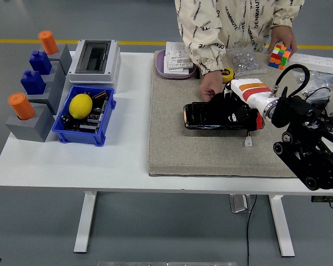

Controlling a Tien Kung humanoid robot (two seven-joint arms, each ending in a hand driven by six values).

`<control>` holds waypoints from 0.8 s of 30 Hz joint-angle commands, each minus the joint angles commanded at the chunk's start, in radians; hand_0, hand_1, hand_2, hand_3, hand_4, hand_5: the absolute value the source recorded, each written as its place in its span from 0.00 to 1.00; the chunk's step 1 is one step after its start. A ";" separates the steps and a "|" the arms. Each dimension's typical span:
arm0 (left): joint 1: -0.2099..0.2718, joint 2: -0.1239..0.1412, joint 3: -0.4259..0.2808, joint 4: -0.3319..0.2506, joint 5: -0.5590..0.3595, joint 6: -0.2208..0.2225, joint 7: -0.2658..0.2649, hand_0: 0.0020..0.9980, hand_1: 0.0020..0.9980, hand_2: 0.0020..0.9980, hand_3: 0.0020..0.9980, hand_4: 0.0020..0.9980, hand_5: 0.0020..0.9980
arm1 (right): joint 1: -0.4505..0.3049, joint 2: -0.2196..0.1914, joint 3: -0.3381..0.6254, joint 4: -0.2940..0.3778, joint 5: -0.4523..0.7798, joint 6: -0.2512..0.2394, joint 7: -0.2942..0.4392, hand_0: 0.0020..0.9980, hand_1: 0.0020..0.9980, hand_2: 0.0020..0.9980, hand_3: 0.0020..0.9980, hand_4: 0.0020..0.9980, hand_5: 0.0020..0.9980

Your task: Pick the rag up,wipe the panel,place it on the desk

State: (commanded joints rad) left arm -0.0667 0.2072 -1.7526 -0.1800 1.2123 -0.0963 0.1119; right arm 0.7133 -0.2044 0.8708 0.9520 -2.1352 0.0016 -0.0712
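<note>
A glossy black panel [202, 116] lies on the beige mat [177, 147] in the middle of the table. My right hand [236, 113], black with a white and orange wrist, lies over the panel's right part, fingers curled on a dark rag [225, 108]. The rag is hard to tell apart from the black fingers. A person's hand [211, 86] rests on the mat at the panel's far edge. The left arm is out of sight.
The person's other hand holds a colour cube [279, 56] at the back right. A blue bin [77, 138] with a lemon [80, 105], a grey box [94, 58] and grey blocks [30, 124] stand at the left. A small white plug [248, 143] lies on the mat.
</note>
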 joint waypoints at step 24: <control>-0.011 -0.005 -0.007 0.000 -0.003 -0.001 -0.002 0.73 0.72 0.77 0.63 0.70 0.59 | -0.046 -0.100 0.091 -0.014 -0.014 0.002 0.002 0.25 0.36 0.41 0.40 0.96 0.03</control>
State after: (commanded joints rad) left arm -0.0782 0.2026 -1.7596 -0.1800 1.2096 -0.0977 0.1095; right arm 0.6670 -0.3041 0.9617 0.9379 -2.1495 0.0036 -0.0691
